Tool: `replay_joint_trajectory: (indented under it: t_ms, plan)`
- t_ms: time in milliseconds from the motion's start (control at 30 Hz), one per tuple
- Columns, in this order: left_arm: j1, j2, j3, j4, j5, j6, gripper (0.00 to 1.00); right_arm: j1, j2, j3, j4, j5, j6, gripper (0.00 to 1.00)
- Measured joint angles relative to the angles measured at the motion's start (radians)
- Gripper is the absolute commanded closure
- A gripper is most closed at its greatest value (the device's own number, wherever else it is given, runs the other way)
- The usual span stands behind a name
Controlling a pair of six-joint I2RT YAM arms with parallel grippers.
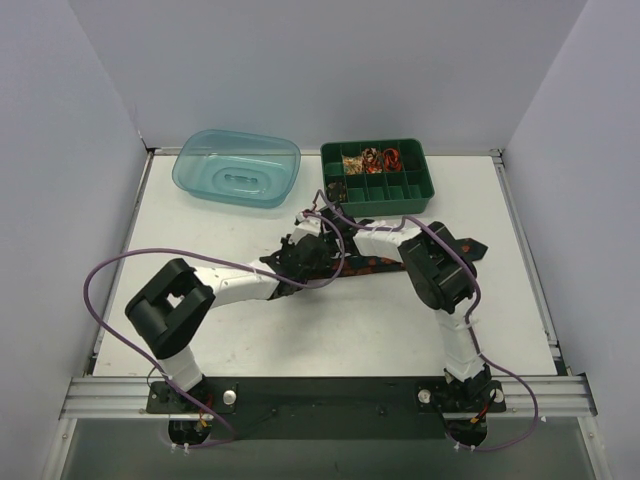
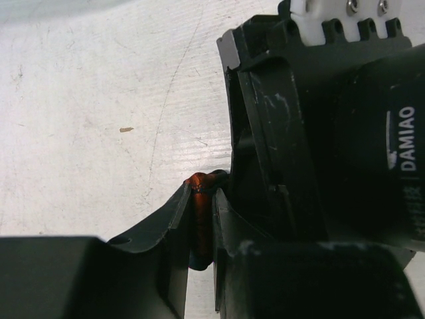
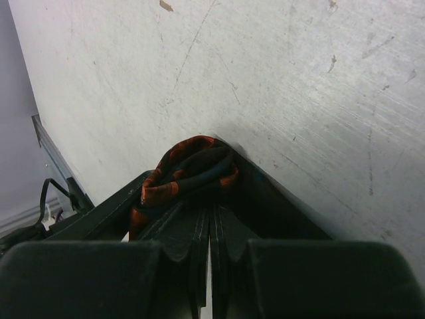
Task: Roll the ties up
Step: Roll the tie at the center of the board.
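Black and orange-red tie point(image 1: 372, 266) lies mid-surface point(image 1: 330, 335) at 6 o'clock of the green tray point(image 1: 390, 206), its coiled end wound over the tips of the clenched right tool point(image 3: 211, 216) grasping it, a thin fold pinched in the left tool point(image 2: 201, 199), blue tub point(image 1: 237, 168) at the tray's 9 o'clock.

I count two robot arms, a left arm point(image 1: 230, 285) and a right arm point(image 1: 440, 275). Each trails one purple cable point(image 1: 100, 270), so two cables. There is one tie point(image 1: 372, 266), one blue tub point(image 1: 237, 167) and one green divided tray point(image 1: 385, 203). The rolled bits point(image 1: 380, 157) inside the tray are too small to count.
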Motion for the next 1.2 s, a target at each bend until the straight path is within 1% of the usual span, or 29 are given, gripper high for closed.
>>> replay_joint_trajectory:
  t_ms: [300, 467, 700, 900, 1200]
  plan:
    - [-0.004, -0.004, -0.010, 0.027, 0.027, 0.000, 1.00, -0.018, -0.006, -0.053, 0.052, -0.056, 0.017, 1.00]
    - [-0.017, -0.004, -0.010, 0.040, 0.051, 0.000, 1.00, -0.046, -0.089, -0.132, 0.043, -0.089, 0.018, 1.00]
    - [-0.018, -0.004, -0.010, 0.040, 0.061, -0.003, 1.00, -0.098, -0.174, -0.156, 0.036, -0.108, 0.022, 1.00]
    - [-0.018, 0.001, -0.002, 0.034, 0.063, -0.014, 1.00, -0.112, -0.181, -0.166, 0.009, -0.097, 0.003, 1.00]
    - [-0.019, 0.069, 0.069, -0.009, 0.063, -0.068, 1.00, -0.145, -0.182, -0.199, -0.071, -0.032, -0.052, 1.00]
